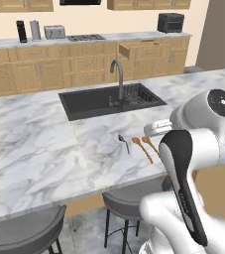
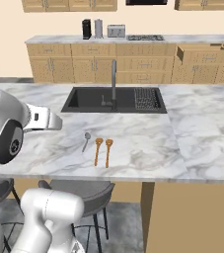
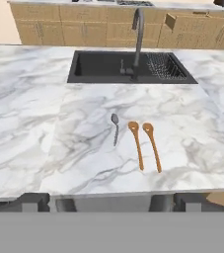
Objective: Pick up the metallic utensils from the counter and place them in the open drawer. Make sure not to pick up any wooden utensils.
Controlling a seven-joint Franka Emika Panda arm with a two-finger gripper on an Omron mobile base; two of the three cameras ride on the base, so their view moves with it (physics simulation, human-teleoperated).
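A large white-and-grey marble tabletop carries a black sink with a curved steel tap near its far edge. Between the sink and the near edge lie three utensils in a row, handles pointing toward the near edge. The small all-grey metal spoon lies leftmost — apart from the others and a little farther from the near edge. Just beside it to the right lie two slim orange-brown wooden spoons, close to each other, nearly parallel and not touching. No red-handled knife can be made out on the tabletop.

The white arm's hand hangs over the near edge of the tabletop, well apart from the utensils. The two dark finger tips stand far apart at the bottom of the hand view — the jaws are wide and hold nothing.

Across the room, on the wall of light-wood cabinets, the open light-wood drawer with a panelled front stands pulled out, to the right of the stove top, under the narrower marble top.
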